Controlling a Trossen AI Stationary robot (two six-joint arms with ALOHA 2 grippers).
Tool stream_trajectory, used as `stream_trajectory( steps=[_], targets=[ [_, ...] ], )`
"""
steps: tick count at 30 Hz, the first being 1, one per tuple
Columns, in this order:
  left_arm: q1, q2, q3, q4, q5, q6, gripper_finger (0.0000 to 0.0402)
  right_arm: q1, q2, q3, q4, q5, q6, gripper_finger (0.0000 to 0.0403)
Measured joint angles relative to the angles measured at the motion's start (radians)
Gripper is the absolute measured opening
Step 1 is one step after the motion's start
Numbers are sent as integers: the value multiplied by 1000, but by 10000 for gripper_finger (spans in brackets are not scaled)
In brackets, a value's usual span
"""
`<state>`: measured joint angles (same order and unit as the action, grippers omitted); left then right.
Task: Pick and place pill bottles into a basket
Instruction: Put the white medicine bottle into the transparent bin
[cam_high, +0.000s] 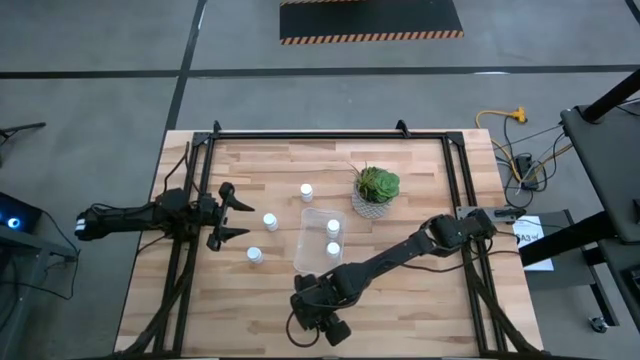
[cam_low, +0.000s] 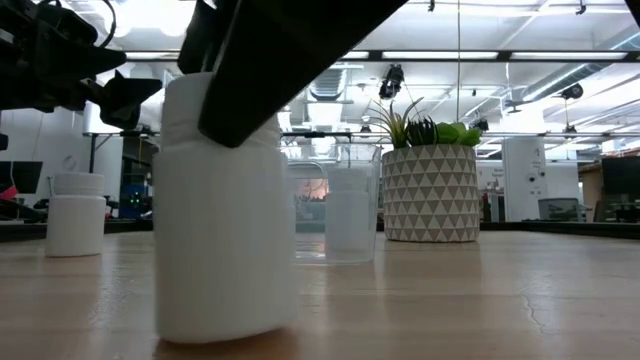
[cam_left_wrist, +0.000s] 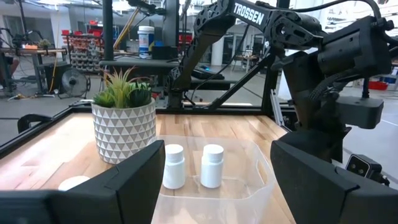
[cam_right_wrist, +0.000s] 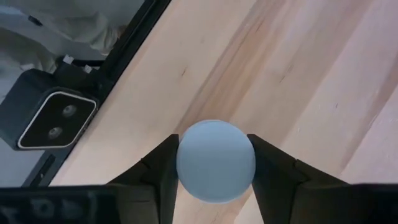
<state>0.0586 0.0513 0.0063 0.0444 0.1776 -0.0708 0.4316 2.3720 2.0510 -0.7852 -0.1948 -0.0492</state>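
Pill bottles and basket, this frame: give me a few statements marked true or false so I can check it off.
1. The clear basket holds two pill bottles. True.
2. The right hand is shut on a pill bottle near the table's front edge. True.
3. The left hand grips a bottle. False: it is open and empty, at the table's left side.
4. Three bottles stand on the wood left of the basket. True.
5. The potted succulent sits inside the basket. False: it stands on the table beside it.
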Motion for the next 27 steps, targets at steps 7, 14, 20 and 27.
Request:
stream_trajectory(
  steps=[7, 14, 20, 27],
  targets=[
    [0, 0, 0, 0, 0, 0, 274, -13, -32, 57, -50, 13, 24, 147],
    [0, 1, 0, 0, 0, 0, 274, -35, -36, 163, -130, 15, 129, 147],
    [0, -1, 0, 0, 0, 0, 274, -64, -36, 222, -152, 101, 179, 147],
    [0, 0, 0, 0, 0, 0, 274, -120, -36, 294, -227, 156, 283, 147]
  ],
)
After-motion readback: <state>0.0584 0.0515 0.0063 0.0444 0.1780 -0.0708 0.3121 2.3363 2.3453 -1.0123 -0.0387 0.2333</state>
